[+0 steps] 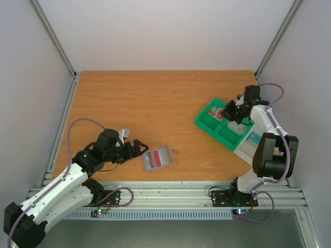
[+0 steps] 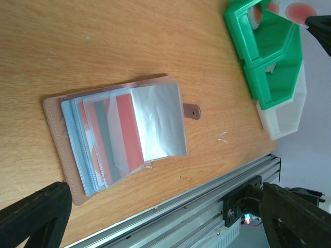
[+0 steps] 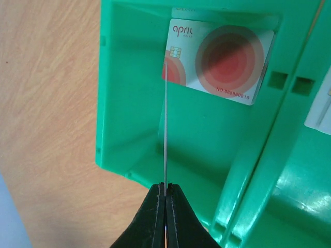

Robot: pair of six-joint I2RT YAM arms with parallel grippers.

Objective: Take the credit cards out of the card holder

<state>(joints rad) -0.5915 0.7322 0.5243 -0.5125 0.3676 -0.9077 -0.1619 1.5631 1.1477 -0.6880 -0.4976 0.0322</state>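
- Card holder (image 1: 159,157) lies open on table (image 1: 155,98), near edge, centre-left; red card (image 2: 126,129) and others sit in clear soft sleeves (image 2: 158,121).
- Cards likely light, stiff, slick; best pinched by a protruding short edge.
- Right gripper (image 3: 165,188) clamped tight on one thin card (image 3: 165,129), edge-on over green tray (image 3: 129,103), at right; white ringed card (image 3: 220,62) sits inside.
- Left gripper (image 1: 137,149) spread wide, empty, just left of card holder.
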